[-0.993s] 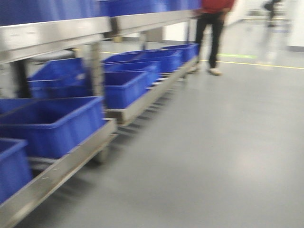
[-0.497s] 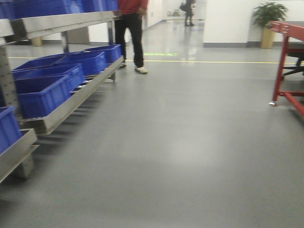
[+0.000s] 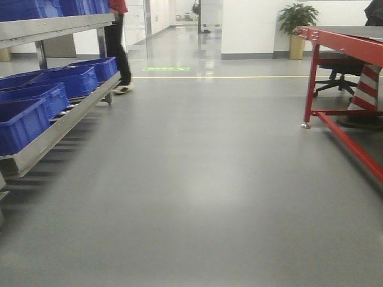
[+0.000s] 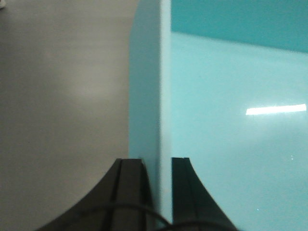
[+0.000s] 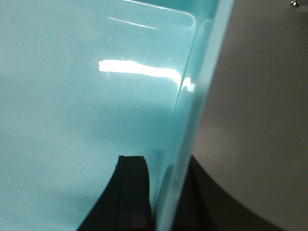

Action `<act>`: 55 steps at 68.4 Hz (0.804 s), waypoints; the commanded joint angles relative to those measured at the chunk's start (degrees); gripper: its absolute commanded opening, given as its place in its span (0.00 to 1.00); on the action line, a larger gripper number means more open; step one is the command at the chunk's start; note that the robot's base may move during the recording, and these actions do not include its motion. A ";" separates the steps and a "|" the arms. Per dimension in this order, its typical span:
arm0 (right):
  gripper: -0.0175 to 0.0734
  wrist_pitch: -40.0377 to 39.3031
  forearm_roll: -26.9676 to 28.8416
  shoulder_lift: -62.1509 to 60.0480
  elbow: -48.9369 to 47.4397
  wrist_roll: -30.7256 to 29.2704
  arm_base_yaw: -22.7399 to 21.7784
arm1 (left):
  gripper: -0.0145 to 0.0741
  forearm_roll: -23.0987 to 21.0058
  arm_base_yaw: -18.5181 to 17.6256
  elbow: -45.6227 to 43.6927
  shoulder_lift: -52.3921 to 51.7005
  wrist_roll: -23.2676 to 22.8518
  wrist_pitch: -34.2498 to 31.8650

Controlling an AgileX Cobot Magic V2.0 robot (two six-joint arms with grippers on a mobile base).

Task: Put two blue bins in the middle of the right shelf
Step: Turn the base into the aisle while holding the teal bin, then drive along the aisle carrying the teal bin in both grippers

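The left gripper pinches the bin at its left wall, fingers narrow: one outside over the grey floor, one inside. The right gripper clamps the right wall likewise. Blue shelf bins sit well off left.
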 commanded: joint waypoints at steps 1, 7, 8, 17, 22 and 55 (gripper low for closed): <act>0.02 -1.51 1.27 -0.56 -0.65 -1.70 0.12 | 0.04 -3.64 -0.46 -0.63 -0.95 -0.97 -5.08; 0.02 -1.51 1.27 -0.56 -0.65 -1.70 0.12 | 0.04 -3.64 -0.46 -0.63 -0.95 -0.97 -5.08; 0.02 -1.51 1.27 -0.56 -0.65 -1.70 0.12 | 0.04 -3.64 -0.46 -0.63 -0.95 -0.97 -5.08; 0.02 -1.51 1.27 -0.56 -0.65 -1.70 0.12 | 0.04 -3.64 -0.46 -0.63 -0.95 -0.97 -5.08; 0.02 -1.51 1.27 -0.56 -0.65 -1.70 0.12 | 0.04 -3.64 -0.46 -0.63 -0.95 -0.97 -5.08; 0.02 -1.51 1.27 -0.56 -0.65 -1.70 0.12 | 0.04 -3.64 -0.46 -0.63 -0.95 -0.97 -5.08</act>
